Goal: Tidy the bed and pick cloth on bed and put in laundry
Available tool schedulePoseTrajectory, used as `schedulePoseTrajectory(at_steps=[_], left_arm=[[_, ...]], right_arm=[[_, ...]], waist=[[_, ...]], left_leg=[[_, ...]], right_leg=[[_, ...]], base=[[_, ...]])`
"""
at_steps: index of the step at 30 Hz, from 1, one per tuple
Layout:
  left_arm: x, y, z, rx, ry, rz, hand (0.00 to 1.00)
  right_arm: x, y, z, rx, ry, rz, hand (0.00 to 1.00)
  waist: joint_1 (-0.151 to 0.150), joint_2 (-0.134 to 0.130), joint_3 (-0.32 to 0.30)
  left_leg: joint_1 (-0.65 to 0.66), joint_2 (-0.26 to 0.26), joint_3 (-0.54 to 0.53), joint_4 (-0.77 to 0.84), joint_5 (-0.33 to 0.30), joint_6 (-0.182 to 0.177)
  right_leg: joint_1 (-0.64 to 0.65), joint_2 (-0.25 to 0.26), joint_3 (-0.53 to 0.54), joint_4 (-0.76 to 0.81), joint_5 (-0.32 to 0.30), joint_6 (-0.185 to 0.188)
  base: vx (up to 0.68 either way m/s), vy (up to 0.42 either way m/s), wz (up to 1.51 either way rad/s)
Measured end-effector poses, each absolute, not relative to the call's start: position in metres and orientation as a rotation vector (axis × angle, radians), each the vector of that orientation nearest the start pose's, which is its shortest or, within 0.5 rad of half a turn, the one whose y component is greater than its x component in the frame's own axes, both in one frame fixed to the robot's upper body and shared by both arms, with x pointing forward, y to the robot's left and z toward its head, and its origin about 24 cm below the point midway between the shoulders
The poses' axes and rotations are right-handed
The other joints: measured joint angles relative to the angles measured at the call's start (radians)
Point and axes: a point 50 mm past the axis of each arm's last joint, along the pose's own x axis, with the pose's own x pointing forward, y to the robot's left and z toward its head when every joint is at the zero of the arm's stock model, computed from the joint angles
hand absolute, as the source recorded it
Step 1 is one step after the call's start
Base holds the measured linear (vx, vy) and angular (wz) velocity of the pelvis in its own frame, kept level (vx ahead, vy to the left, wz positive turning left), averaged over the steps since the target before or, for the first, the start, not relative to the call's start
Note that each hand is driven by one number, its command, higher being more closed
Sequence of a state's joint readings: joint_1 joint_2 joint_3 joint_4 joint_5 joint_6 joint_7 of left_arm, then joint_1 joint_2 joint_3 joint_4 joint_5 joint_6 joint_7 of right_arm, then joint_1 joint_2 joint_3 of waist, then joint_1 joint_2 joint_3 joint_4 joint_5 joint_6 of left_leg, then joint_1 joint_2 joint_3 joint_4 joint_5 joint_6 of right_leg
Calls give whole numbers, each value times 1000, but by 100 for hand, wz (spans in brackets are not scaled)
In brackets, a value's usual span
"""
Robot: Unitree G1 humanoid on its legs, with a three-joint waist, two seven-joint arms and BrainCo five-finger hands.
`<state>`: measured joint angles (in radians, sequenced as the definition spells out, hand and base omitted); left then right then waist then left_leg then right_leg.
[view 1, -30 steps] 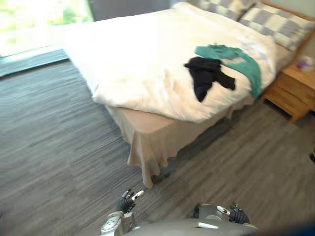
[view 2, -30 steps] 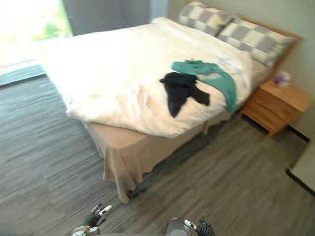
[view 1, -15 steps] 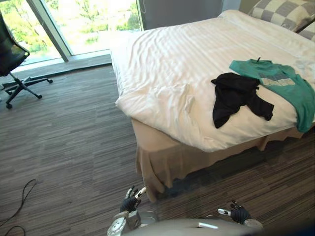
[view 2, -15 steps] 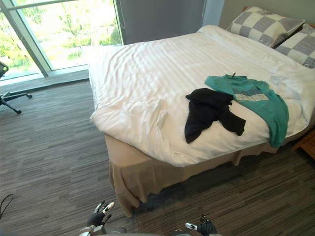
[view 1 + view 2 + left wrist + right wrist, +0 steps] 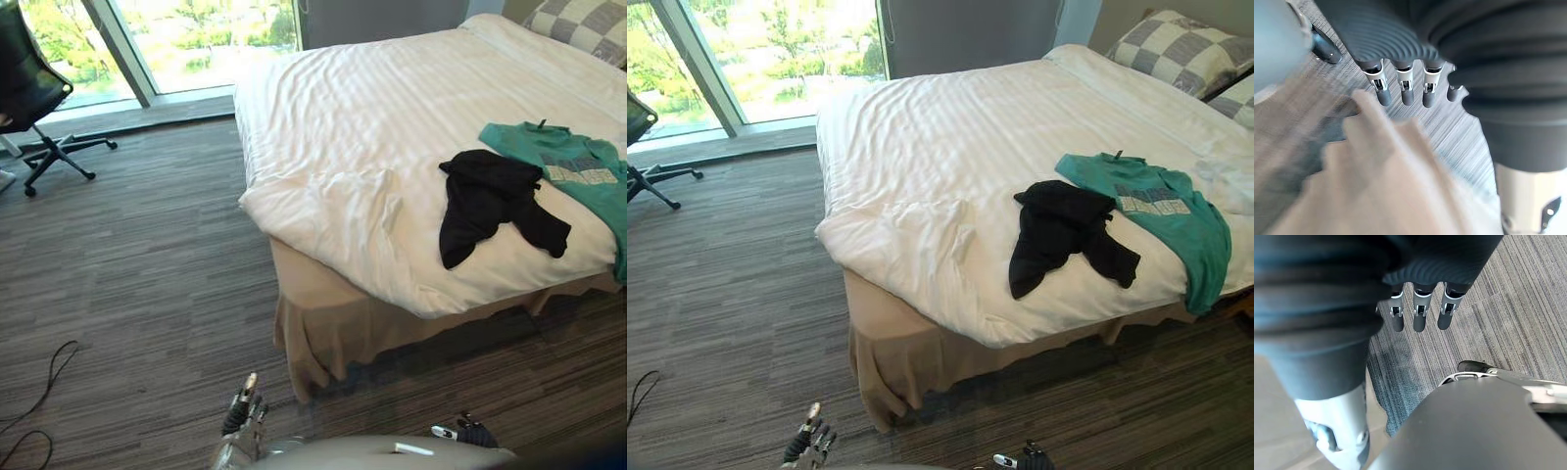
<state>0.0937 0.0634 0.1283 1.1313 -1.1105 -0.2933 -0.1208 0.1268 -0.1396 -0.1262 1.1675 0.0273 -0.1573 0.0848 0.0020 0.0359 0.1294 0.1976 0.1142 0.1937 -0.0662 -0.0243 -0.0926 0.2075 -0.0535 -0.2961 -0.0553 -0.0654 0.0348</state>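
Two garments lie on the bed [image 5: 372,98], in the right half of your head views. You have a black cloth [image 5: 490,201] crumpled near the bed's near edge. A green shirt [image 5: 578,176] is spread flat just to its right, and the two touch at the black cloth's upper right corner. The white duvet [image 5: 921,127] is smooth over most of the bed but rumpled at the near left corner, where a beige skirt [image 5: 333,328] hangs to the floor [image 5: 147,274]. Checked pillows [image 5: 1176,49] sit at the upper right of the frame. A black chair [image 5: 34,98] stands at the upper left, by the window [image 5: 196,39].

Your left hand [image 5: 240,416] shows at the bottom edge, left of centre. Its fingers [image 5: 1403,95] are straight, side by side, and hold nothing, and blurred beige cloth shows past them. Your right hand [image 5: 468,431] sits at the bottom edge, right of centre. Its fingers [image 5: 1419,323] are also straight and empty, over the floor. Both hands are well apart from the garments.
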Motion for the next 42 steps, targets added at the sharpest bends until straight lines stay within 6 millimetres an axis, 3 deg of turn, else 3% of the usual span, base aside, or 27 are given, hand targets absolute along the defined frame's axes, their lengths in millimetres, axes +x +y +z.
schedulePoseTrajectory(at_steps=[4,8,11,13,14,17,18,19,21,22,24,26,30,35,37,42], left_arm=[[78,259,-147,-873,528,1087,0],[91,320,-115,-853,282,1238,0],[113,366,-76,-795,81,1257,0],[135,402,-30,-664,-73,1193,0],[138,405,-24,-646,-89,1180,0],[174,422,35,-389,-203,990,0],[194,419,62,-258,-239,892,0],[204,416,75,-191,-256,843,0],[239,395,121,45,-330,657,0],[247,388,130,90,-349,614,0],[274,355,158,247,-417,484,0],[288,334,167,373,-428,423,0],[312,300,167,598,-369,336,0],[331,281,171,803,-300,298,0],[337,278,162,922,-205,294,0],[345,290,142,996,-1,325,0]], right_arm=[[57,-216,-165,40,1125,-174,0],[46,-216,-166,44,1135,-176,0],[42,-217,-164,41,1121,-181,0],[36,-217,-164,42,1119,-187,0],[35,-217,-164,42,1120,-188,0],[32,-216,-163,57,1113,-197,0],[31,-216,-162,60,1107,-200,0],[31,-216,-162,61,1105,-199,0],[30,-216,-161,65,1101,-198,0],[30,-216,-161,65,1100,-198,0],[30,-216,-161,83,1097,-213,0],[31,-217,-161,96,1091,-226,0],[27,-220,-161,110,1103,-257,0],[20,-219,-162,151,1122,-301,0],[19,-220,-161,160,1113,-302,0],[22,-221,-159,202,1075,-318,0]], waist=[[3,0,0],[7,3,-7],[9,15,-19],[16,18,-40],[17,17,-44],[19,15,-59],[21,14,-63],[21,14,-67],[17,15,-83],[15,16,-86],[12,16,-88],[0,14,-94],[-23,26,-100],[-45,22,-107],[-47,25,-108],[-69,24,-104]], left_leg=[[0,13,24,-25,6,0],[-7,23,53,-34,3,-1],[-9,35,107,-34,5,-3],[-7,37,113,-34,12,-7],[-7,37,114,-34,11,-8],[-5,30,135,-29,10,-12],[-5,26,154,-29,11,-13],[-5,25,163,-29,11,-14],[0,21,189,-29,11,-14],[6,21,193,-29,11,-14],[13,20,215,-29,11,-16],[14,20,230,-29,10,-16],[28,21,262,-29,10,-16],[17,28,272,-30,9,-18],[9,30,292,-30,8,-18],[-35,33,310,-34,12,-14]], right_leg=[[-20,15,0,-7,5,-7],[-21,17,-18,-15,7,-3],[-15,13,-31,-16,6,-1],[-10,9,-39,-16,7,-3],[-10,9,-39,-16,6,-3],[-6,0,-41,-20,4,0],[-5,-4,-42,-22,5,1],[-5,-5,-41,-23,6,3],[-4,-9,-38,-25,10,9],[-4,-10,-38,-24,10,10],[-3,-11,-20,-23,11,11],[-11,-11,-12,-22,12,10],[-27,-8,26,-11,13,8],[-62,0,46,-1,19,-1],[-84,4,68,-1,28,-4],[-143,11,93,1,40,-8]], base=[[-103,-19,-8],[-38,-14,5],[45,12,10],[93,14,8],[109,22,4],[94,27,2],[80,37,2],[71,42,-5],[56,29,-9],[51,12,-13],[5,5,-22],[-25,-9,-23],[-26,-10,-26],[-66,-24,-14],[-94,-26,-27],[-68,-31,-18]])
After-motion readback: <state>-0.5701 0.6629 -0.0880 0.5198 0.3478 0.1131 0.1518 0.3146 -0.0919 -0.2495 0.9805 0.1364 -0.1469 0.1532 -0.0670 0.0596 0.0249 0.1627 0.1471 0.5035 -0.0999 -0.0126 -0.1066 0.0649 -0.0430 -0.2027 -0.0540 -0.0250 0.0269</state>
